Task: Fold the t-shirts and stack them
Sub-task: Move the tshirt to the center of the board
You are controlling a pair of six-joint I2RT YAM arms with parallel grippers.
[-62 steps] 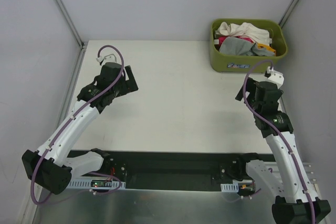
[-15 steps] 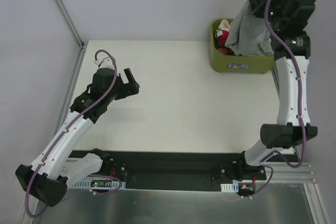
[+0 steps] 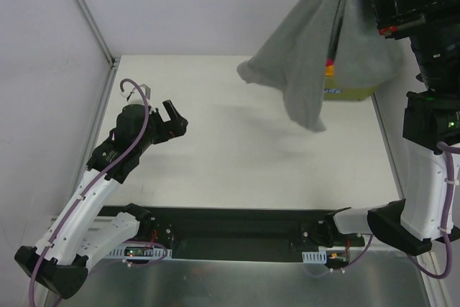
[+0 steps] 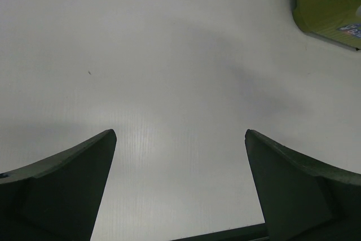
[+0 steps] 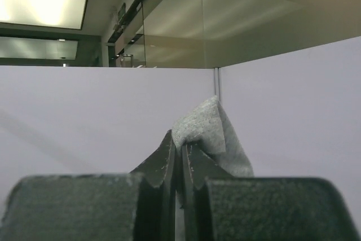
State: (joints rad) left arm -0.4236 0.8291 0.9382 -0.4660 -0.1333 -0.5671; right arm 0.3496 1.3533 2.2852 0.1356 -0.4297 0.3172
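My right hand [image 5: 179, 146] is clamped shut on a fold of the grey t-shirt [image 3: 302, 48]. The shirt hangs high in the air, draping in front of the green bin [image 3: 348, 93] at the far right of the counter [image 3: 237, 163]. My left hand [image 3: 175, 117] is wide open and empty over the counter's left side.

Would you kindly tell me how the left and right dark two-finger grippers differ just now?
The left gripper stands wide open and empty; the right gripper is shut on the mid-grey cloth t-shirt. The left hovers above the white table; the right hangs much higher above it. Both are dark-coloured.
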